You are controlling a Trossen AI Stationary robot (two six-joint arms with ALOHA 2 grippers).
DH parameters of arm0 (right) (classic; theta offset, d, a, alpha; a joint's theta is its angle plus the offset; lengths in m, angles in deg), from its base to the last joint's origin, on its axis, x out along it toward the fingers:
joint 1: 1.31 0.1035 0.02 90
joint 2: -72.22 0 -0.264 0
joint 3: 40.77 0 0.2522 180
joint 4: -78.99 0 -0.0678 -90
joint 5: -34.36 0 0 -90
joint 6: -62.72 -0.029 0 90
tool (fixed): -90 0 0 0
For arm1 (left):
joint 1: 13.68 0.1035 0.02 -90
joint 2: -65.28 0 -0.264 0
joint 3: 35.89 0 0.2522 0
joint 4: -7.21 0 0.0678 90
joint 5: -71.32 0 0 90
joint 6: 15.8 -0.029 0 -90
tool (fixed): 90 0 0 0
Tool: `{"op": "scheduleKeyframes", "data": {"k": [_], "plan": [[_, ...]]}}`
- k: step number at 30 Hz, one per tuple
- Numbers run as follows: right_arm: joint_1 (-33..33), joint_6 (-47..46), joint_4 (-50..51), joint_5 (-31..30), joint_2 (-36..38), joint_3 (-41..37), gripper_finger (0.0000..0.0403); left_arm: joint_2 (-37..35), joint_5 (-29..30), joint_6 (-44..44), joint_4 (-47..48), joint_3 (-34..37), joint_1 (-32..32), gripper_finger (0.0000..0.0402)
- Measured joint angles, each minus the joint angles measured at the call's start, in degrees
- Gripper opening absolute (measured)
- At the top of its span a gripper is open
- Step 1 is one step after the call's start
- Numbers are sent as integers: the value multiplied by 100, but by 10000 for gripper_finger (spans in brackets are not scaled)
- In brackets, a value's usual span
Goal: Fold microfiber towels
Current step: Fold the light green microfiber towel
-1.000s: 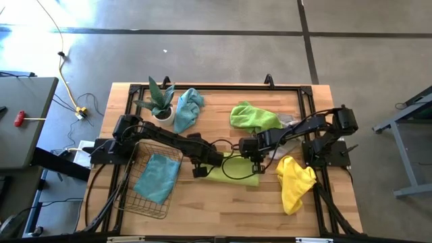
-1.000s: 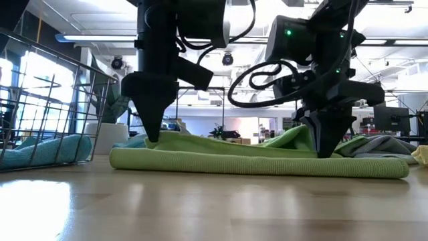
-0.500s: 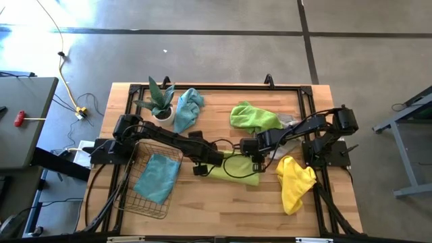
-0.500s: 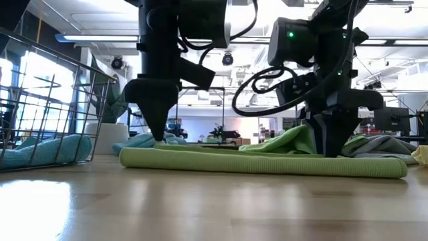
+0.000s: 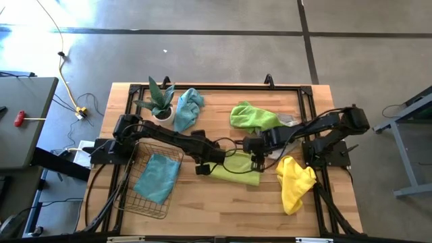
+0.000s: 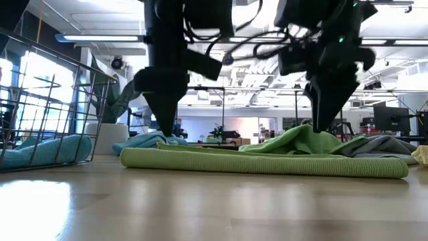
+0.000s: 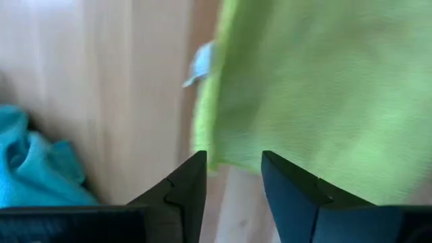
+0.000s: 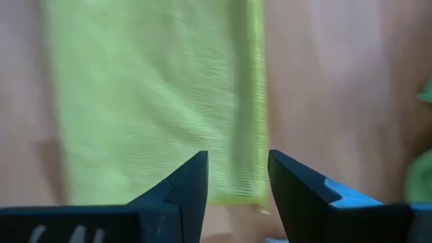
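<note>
Both grippers hang over a folded lime green towel (image 5: 236, 169) at mid tabletop (image 5: 223, 206).
The left gripper (image 5: 201, 169) is above the towel's left end and the right gripper (image 5: 257, 163) above its right end, jaws released and grasping nothing, clear of the cloth. A crumpled green towel (image 5: 251, 116) lies farther back, a yellow towel (image 5: 295, 182) to the right.

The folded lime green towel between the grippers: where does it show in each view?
High view: folded lime green towel at table centre, between both grippers.
Low view: long flat strip across the middle.
Left wrist view: fills the right side.
Right wrist view: centre-left.
Shared landmark: its folded edge.
</note>
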Motion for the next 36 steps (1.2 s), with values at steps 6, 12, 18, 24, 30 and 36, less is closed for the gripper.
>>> {"op": "scheduleKeyframes", "data": {"k": [6, 12, 18, 24, 30, 36], "plan": [[941, -301, -559, -382, -104, -1, 149, 0, -116, -306, -527, -8, -403, 117], [1443, -315, -737, -637, -101, -2, 149, -18, -125, -473, -1011, -10, -605, 115], [1563, -263, -794, -635, -101, -2, 149, -39, -89, -341, -1075, -12, -643, 113], [1560, -264, -809, -633, -101, -2, 149, -39, -73, -295, -1112, -12, -630, 113], [1552, -264, -822, -633, -101, -2, 149, -39, -276, -275, -1013, -12, -630, 113], [1552, -264, -824, -631, -101, -2, 149, -39, -329, -165, -1022, -12, -629, 113]]}}
